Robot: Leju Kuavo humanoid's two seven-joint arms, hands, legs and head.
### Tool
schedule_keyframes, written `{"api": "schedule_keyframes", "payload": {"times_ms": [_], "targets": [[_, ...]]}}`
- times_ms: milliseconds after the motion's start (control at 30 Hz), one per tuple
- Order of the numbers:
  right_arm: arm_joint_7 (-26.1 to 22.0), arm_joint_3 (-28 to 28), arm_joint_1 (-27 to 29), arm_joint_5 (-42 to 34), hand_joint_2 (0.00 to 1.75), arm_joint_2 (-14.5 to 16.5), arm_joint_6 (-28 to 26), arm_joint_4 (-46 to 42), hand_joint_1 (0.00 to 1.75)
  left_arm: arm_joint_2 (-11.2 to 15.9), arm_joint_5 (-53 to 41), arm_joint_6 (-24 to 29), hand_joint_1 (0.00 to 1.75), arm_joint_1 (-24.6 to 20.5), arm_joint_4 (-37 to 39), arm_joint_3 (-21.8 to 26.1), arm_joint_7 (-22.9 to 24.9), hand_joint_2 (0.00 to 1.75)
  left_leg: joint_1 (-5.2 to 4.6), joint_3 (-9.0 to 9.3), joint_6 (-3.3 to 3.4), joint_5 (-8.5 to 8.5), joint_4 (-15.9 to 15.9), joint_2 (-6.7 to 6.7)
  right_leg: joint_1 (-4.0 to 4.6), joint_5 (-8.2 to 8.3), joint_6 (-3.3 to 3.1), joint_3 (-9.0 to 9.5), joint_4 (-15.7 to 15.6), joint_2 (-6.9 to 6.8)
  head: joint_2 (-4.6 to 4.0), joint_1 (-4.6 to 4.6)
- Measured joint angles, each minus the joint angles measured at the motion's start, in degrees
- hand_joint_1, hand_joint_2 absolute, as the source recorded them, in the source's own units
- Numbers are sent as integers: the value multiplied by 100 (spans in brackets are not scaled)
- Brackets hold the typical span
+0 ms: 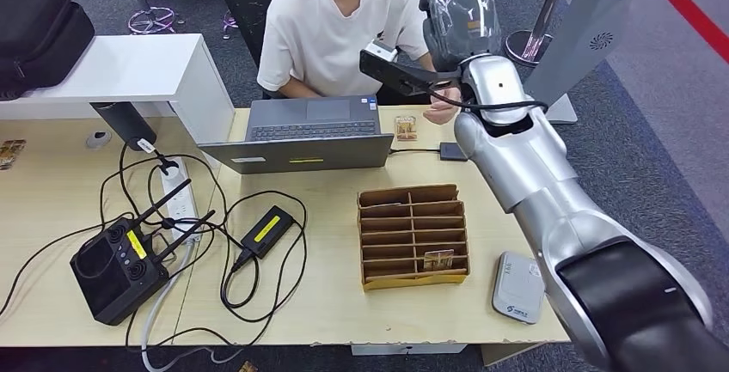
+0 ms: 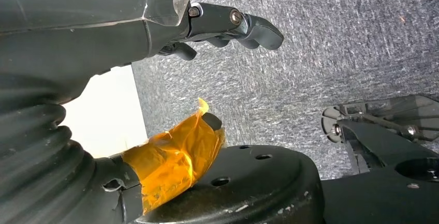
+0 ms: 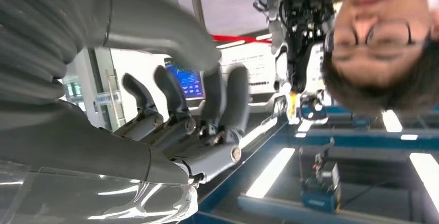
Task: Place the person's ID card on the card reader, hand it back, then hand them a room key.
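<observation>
My right arm reaches over the desk toward the seated person (image 1: 331,24), with the right hand (image 1: 397,71) raised in front of their chest. A small white piece (image 1: 379,51) shows on the camera bracket at its wrist; I cannot tell whether it is a card. In the right wrist view the right hand (image 3: 196,105) has its thumb lying over upright fingers (image 3: 235,87), with nothing plainly between them. The white card reader (image 1: 518,287) lies at the desk's near right corner. My left hand (image 2: 228,25) hangs over grey carpet with its fingers apart, holding nothing.
A cardboard slot organiser (image 1: 413,234) holding a card (image 1: 438,260) stands mid-desk. The open laptop (image 1: 309,136), loose cards (image 1: 406,127) and the person's hand (image 1: 443,107) lie beyond it. A controller (image 1: 116,269), power strip (image 1: 176,196) and cables cover the left side.
</observation>
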Motion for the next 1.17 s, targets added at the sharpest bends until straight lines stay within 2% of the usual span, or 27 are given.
{"api": "schedule_keyframes", "payload": {"times_ms": [133, 300, 400, 533, 700, 833, 1067, 1133, 1167], "targets": [[21, 90, -71, 46, 175, 169, -31, 436, 0, -14, 32, -3, 0, 1, 0, -6, 0, 175, 0, -3, 0, 0, 0, -2, 0, 0, 0, 0, -2, -4, 0, 0], [109, 139, -78, 117, 175, 166, -42, 790, 0, -24, 37, 13, 0, 2, 0, -6, 84, 175, -1, -3, 0, 0, 4, -2, 0, 1, 1, -1, -6, -4, 0, 1], [261, 163, -76, 220, 175, 32, -39, 959, 0, -24, 48, 26, 0, 4, 0, -6, 119, 175, -1, -3, 0, 0, 7, -4, -1, 1, 1, -2, -7, -6, 0, 1], [672, 200, -76, 460, 175, -345, 66, 1214, 0, -22, 111, 32, 0, 8, 0, -6, 143, 175, -2, -7, 1, 0, 11, -15, -1, 2, 2, -1, -9, -17, 0, -1], [1105, 220, -59, 671, 175, -1109, 274, 1523, 0, -17, 243, 58, 0, 23, 0, 13, 194, 175, -3, -16, 4, -2, 19, -35, -2, 2, 3, -2, -14, -35, 0, -1], [1430, 184, 97, 674, 175, -1979, 480, 1731, 0, -4, 354, 71, 0, 31, 0, 69, 295, 175, -2, -22, 10, -3, 26, -72, -2, -1, 8, 6, -26, -70, 0, -1], [1723, -192, 1017, 357, 175, -3675, 539, 1986, 0, 37, 454, 62, 0, 62, 0, 191, 519, 175, -3, -39, 34, -18, 26, -95, -1, -6, 16, 12, -40, -94, 0, -1], [1757, -324, 1326, 285, 175, -4020, 537, 2026, 0, 53, 463, 54, 0, 65, 0, 213, 557, 175, -4, -40, 37, -21, 24, -85, -2, -7, 18, 8, -40, -83, 0, -2], [1765, -354, 1396, 273, 175, -4091, 538, 2034, 0, 58, 464, 52, 0, 66, 0, 218, 562, 175, -5, -40, 38, -22, 24, -81, -3, -7, 18, 6, -40, -79, 0, -2]]}}
